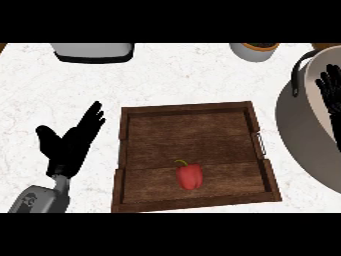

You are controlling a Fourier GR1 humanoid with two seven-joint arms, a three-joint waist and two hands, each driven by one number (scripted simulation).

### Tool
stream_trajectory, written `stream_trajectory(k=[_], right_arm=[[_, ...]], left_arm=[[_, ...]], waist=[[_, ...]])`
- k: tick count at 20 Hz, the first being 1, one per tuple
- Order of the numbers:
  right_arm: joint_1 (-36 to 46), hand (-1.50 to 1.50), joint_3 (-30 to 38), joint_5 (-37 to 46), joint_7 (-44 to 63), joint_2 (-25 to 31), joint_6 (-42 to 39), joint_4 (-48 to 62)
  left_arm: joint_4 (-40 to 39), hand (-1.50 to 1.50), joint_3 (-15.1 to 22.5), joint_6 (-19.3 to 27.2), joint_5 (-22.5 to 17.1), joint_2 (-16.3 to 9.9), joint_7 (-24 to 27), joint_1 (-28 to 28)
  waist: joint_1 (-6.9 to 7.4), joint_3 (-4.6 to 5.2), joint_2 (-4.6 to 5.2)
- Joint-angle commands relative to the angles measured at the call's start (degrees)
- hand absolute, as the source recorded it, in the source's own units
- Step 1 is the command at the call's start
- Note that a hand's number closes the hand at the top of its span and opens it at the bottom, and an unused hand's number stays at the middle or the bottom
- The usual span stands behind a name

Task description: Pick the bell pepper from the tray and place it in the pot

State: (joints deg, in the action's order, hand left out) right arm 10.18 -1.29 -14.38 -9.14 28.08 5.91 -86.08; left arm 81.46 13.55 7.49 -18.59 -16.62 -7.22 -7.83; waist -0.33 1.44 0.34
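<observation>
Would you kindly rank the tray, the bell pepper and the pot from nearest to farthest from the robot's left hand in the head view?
From the left hand:
1. Wooden tray, right beside it.
2. Red bell pepper, in the tray's near part.
3. Pot, at the far right.

No writing to read here.
Looking down past my own forearms, I find no label, brand, number or sign on anything that stands on the worktop; a small pale mark on my left forearm is too blurred for me to make out.
</observation>
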Motion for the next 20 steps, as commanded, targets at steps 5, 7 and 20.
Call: stream_trajectory(k=[5, 7, 20], right_arm=[[12.98, 1.5, -11.51, 8.29, 0.8, 1.13, -7.15, -2.18], [15.15, 1.5, -14.0, 25.35, -2.77, 16.19, -8.04, -5.68], [18.38, -1.5, -22.63, 28.74, -6.03, -0.52, -12.26, -3.3]], left_arm=[[3.8, 0.0, -7.31, 5.48, 3.54, -4.33, 3.04, -6.35], [3.26, 0.0, -6.05, 3.99, 2.66, -3.86, 2.27, -5.34], [8.67, 0.0, -11.05, 8.15, 4.93, -3.75, -0.92, -2.81]], waist=[[4.8, -1.42, -0.15], [6.3, 0.68, -2.14], [0.37, -1.39, -0.52]])
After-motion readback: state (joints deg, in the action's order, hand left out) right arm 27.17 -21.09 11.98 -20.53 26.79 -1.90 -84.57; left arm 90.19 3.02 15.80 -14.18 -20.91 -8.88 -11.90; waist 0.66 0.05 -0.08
